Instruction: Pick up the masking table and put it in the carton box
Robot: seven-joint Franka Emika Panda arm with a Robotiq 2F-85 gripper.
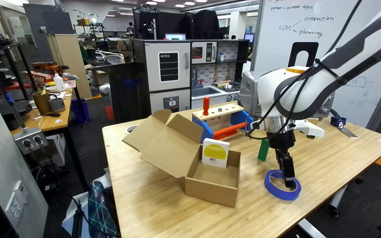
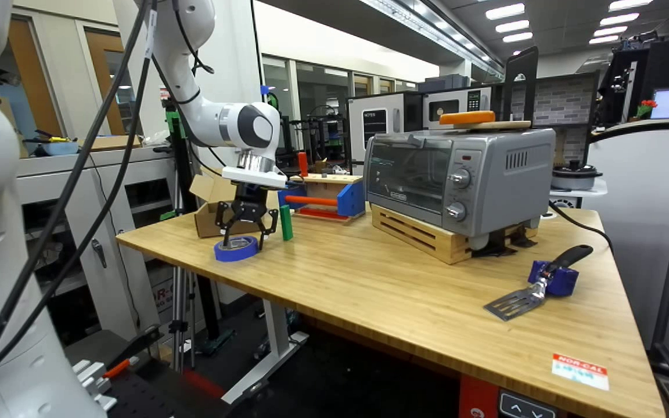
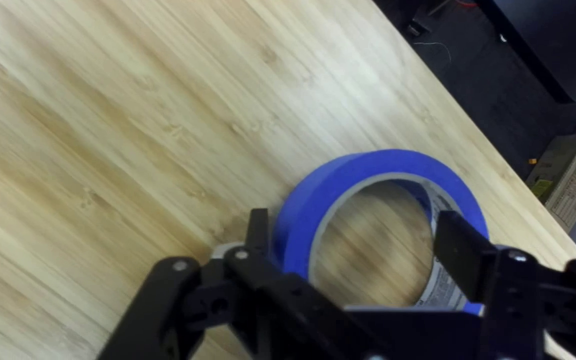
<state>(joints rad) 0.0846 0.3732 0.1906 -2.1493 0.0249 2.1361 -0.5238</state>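
Observation:
The masking tape, a blue tape roll [image 1: 283, 195], lies flat on the wooden table near its edge. It also shows in an exterior view [image 2: 236, 254] and in the wrist view [image 3: 403, 162]. My gripper [image 3: 350, 215] is open and low at the roll, pointing down. It also shows in both exterior views [image 1: 287, 177] [image 2: 244, 244]. In the wrist view one finger stands outside the ring's left side; the other overlaps the right wall at the hollow. The carton box [image 1: 210, 194] stands open, flaps spread, with a white-and-yellow box [image 1: 215, 152] inside. It is partly hidden behind the gripper [image 2: 209, 223].
A green block [image 1: 263, 150] stands upright behind the gripper. A red-and-blue toy rack [image 1: 218, 111] is behind the carton box. A toaster oven [image 2: 410, 174] on a wooden crate and a spatula [image 2: 520, 302] on a blue block are further along the table.

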